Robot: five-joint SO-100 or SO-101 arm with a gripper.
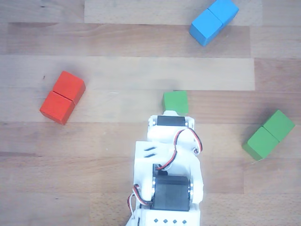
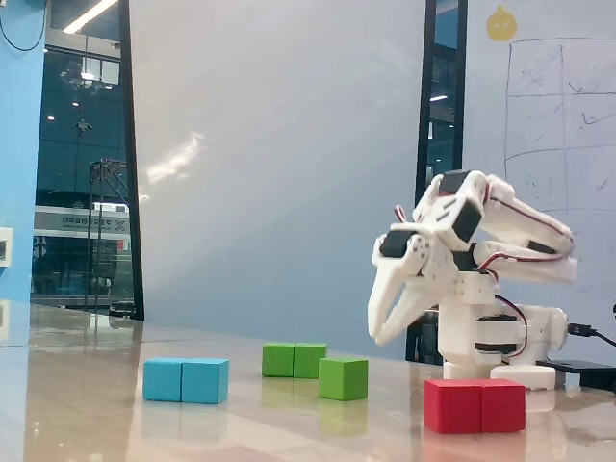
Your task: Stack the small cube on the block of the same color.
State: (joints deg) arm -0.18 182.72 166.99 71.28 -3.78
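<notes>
Claw hanging above the table with fingers closed, gripping nothing, small green cube on the wood just beyond it, seemingly untouched, green two-cube block lying well apart, red block, blue block.

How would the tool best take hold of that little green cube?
Probably from straight above, closing on two opposite side faces of the small green cube. It sits flat on the table, alone, with bare wood all round, so either pair of flat, parallel faces suits. The tool hangs above the table beside it in the fixed view, apparently empty.
</notes>
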